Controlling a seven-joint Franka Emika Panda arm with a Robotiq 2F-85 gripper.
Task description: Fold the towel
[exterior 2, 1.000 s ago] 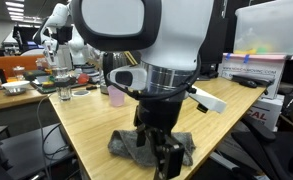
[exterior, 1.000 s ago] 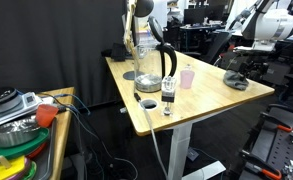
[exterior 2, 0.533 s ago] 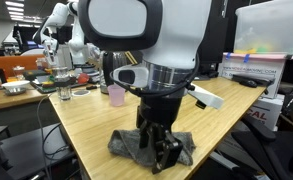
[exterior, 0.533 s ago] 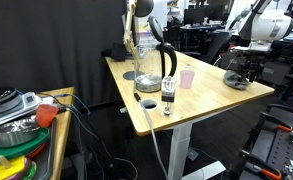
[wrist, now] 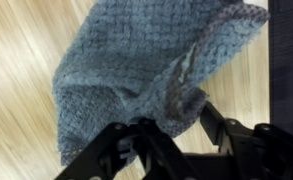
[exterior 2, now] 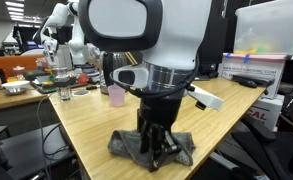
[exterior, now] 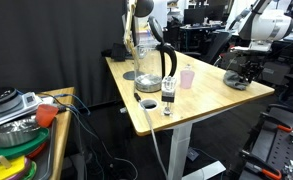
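Note:
A grey knitted towel lies rumpled on the wooden table, near its edge; it also shows in an exterior view and fills the wrist view. My gripper points down onto the towel's near part. In the wrist view the gripper has its fingers apart. A folded-up edge of the towel lies between them, against one finger. Bare wood shows between the towel and the other finger. In an exterior view the gripper is small and dark above the towel.
A pink cup, a black kettle, a glass jar and a small bottle stand further along the table. A side table with bowls and a scale stands apart. The table edge is close to the towel.
The gripper has shifted slightly sideways over the towel and sits a little lower into it. The towel's outline is nearly the same.

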